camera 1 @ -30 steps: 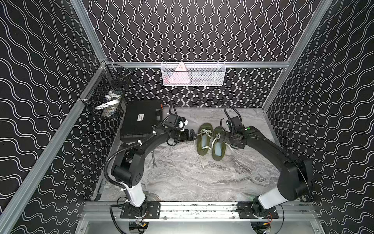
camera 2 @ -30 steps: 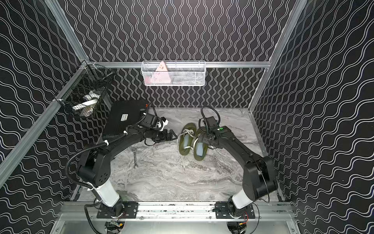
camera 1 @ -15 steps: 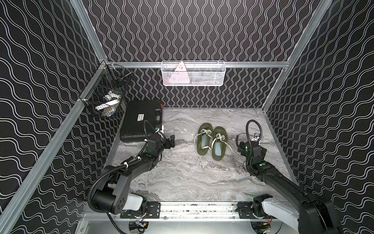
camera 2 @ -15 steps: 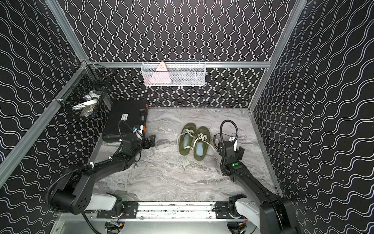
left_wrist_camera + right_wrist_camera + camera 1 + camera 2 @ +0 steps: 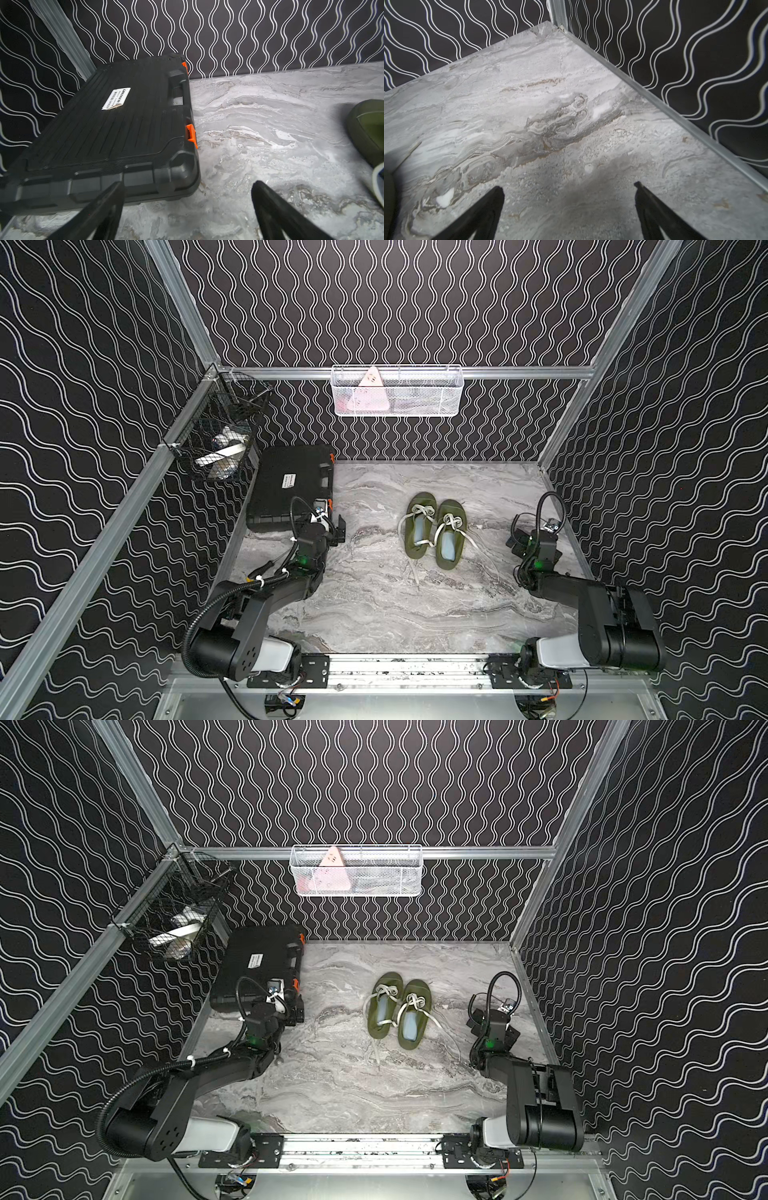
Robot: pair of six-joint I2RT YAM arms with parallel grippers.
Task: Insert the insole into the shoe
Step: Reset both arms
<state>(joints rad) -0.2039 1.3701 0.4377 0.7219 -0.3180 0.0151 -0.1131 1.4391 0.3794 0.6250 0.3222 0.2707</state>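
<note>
Two olive-green fabric shoes [image 5: 451, 509] w/ pale laces sit side by side mid marble table [image 5: 374, 605], w/ a pale grey-blue insole [image 5: 448, 546] inside each. Left gripper [image 5: 187, 187] is by black plastic case [image 5: 116, 128], right gripper [image 5: 569, 187] near side wall. Both have jaws spread wide, holding nothing.

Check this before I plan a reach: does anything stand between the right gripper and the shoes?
Nothing visible does. Only bare table lies between the open right gripper and the shoes; one loose lace trails out toward that side.
</note>
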